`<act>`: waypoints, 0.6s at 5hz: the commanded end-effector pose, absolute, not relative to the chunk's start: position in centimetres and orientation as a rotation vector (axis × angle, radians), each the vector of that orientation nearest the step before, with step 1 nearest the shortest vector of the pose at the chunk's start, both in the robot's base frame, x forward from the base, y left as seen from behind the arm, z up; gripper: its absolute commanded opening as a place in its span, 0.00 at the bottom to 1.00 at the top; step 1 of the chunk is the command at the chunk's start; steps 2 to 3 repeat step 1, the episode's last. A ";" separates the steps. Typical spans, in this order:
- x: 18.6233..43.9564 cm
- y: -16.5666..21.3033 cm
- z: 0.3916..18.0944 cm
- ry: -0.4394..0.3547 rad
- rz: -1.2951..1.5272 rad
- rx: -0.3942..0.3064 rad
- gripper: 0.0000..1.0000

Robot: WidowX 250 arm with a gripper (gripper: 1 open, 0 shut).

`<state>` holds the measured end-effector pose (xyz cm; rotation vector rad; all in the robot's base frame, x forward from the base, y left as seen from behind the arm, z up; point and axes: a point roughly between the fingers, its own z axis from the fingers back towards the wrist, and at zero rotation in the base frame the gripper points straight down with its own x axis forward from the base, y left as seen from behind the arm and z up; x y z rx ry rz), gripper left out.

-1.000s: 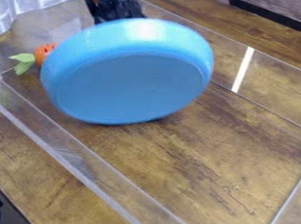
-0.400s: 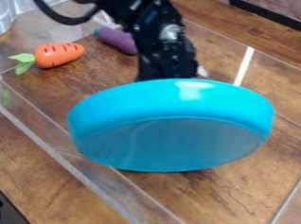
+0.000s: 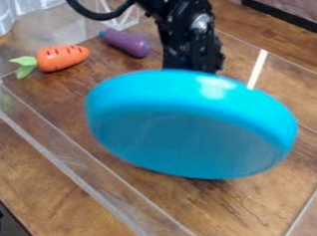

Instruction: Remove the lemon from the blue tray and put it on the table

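1. The small yellow toy lemon is nowhere to be seen; whether it sits hidden behind the tipped dish cannot be told.
2. The big round bright blue plastic tray (image 3: pixel 190 125) stands tilted on edge, its underside toward the camera, low edge near the counter.
3. The black robot gripper (image 3: pixel 193 64) is at the tray's upper far rim, fingers closed, apparently pinching that rim.
4. The dark wood-plank counter (image 3: pixel 65 175) lies beneath; orange carrot (image 3: pixel 61 56) and purple eggplant (image 3: pixel 124 41) rest well apart, left.

Blue tray (image 3: pixel 188 127) — tilted, underside toward camera
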<state>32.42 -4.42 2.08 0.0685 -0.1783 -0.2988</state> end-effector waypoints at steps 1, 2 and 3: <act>33.8 -1.6 1.7 -0.156 -0.275 0.087 0.00; 33.8 -1.6 1.7 -0.156 -0.275 0.087 0.00; 33.8 -1.6 1.7 -0.156 -0.275 0.087 0.00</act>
